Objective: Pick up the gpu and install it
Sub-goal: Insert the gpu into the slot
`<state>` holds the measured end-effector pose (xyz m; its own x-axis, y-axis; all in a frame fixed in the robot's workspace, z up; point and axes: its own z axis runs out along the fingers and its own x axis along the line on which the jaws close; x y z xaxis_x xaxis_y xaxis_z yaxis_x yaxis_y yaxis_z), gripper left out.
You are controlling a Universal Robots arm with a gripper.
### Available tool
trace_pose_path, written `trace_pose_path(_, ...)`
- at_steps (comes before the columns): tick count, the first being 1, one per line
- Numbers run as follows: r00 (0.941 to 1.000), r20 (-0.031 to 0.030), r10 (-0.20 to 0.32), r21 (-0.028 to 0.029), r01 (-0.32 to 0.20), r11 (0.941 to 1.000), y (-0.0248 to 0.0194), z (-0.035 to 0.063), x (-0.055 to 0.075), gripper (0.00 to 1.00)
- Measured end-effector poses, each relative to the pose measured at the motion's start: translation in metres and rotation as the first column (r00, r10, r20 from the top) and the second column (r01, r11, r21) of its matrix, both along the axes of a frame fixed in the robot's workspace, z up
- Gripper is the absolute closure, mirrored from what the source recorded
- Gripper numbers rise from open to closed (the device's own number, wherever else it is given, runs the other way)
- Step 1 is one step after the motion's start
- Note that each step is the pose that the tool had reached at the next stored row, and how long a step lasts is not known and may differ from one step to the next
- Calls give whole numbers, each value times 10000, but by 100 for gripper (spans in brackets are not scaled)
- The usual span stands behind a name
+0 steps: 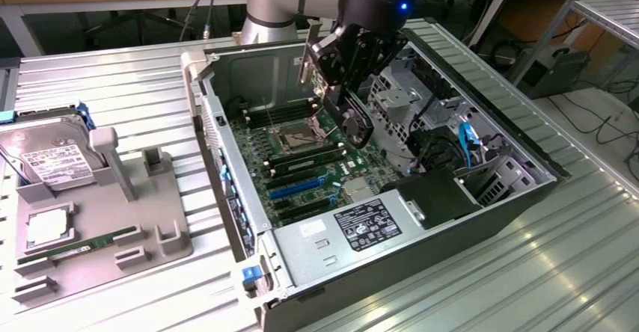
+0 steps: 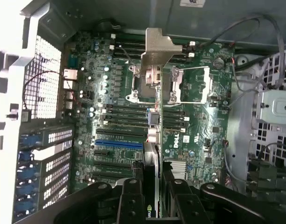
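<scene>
Currently one gripper (image 1: 342,93) grips one gpu (image 1: 358,126) over one motherboard (image 1: 299,179)

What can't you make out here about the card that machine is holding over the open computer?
gpu fan face: the wrist view sees the card edge-on.
Slot beneath it: covered by the card itself, wrist view.
hard drive label text: too small, exterior view.

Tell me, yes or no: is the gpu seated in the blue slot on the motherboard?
No, the gripper holds the gpu above the motherboard, and the blue slot lies bare.
</scene>
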<state>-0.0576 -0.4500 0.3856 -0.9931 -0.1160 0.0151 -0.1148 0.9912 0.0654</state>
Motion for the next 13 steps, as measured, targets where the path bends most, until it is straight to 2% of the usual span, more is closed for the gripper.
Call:
trace_pose_path(5, 9953, 0, 969, 0, -969, 9953, 0, -4, 0, 74)
trace_pose_path(7, 9886, 0, 1508, 0, -1508, 9886, 0, -7, 0, 74)
trace_pose_path(10, 9787, 0, 2055, 0, -2055, 9787, 0, -11, 0, 74)
trace_pose_path(13, 9650, 2, 2622, -1, -2622, 9650, 0, -15, 0, 74)
